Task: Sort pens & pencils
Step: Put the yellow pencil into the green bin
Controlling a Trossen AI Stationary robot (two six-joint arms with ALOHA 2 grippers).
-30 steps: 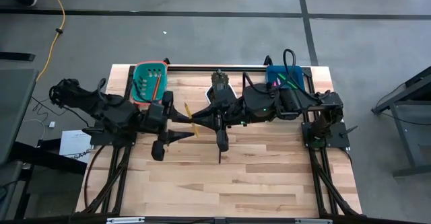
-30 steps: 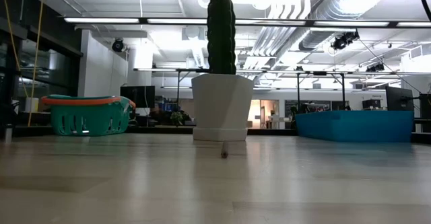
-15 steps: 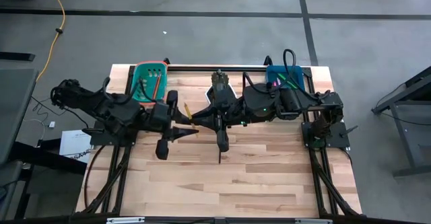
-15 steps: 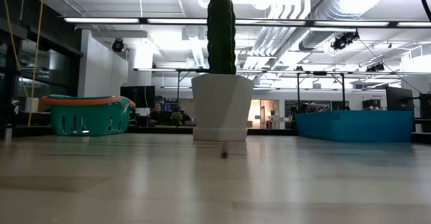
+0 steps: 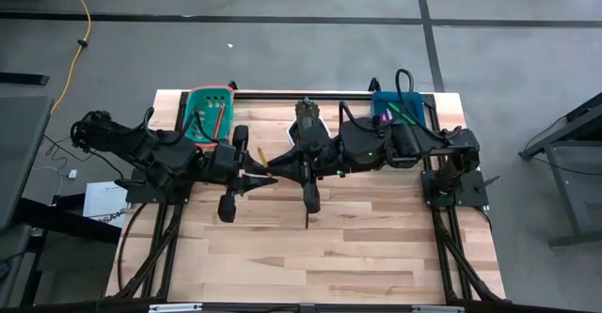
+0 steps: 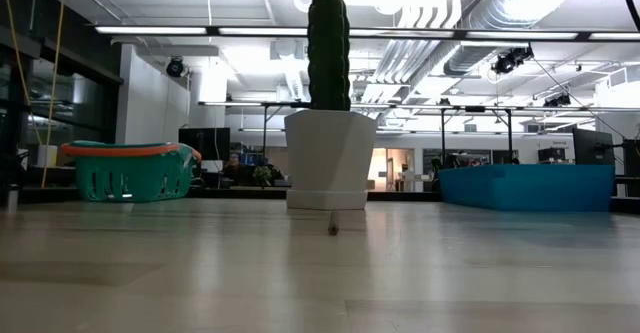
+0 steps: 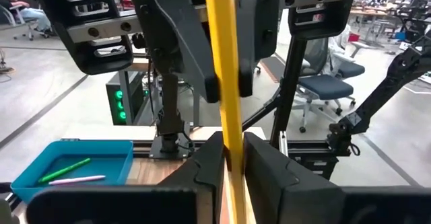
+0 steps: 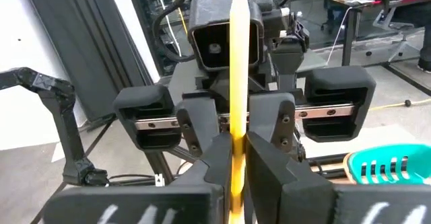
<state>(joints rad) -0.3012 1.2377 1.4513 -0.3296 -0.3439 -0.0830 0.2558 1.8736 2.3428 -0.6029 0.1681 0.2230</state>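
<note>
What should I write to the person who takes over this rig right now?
Left gripper and right gripper: fingers of both shut on one yellow pencil, held in the air over mid-table, apparently a handover.
Done: pens lie in the blue bin, orange pencils in the green basket.
Left: yellow pencil, probably to the basket; a dark stick, likely a pencil, lies on the table.

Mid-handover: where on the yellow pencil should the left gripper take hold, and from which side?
Grip the bare shaft beside the right gripper, coming head-on from the side facing it, jaws straddling the shaft. The yellow pencil is thin and straight and lies crosswise between the two facing grippers, so only that stretch is free. The left gripper appears closed there.
</note>
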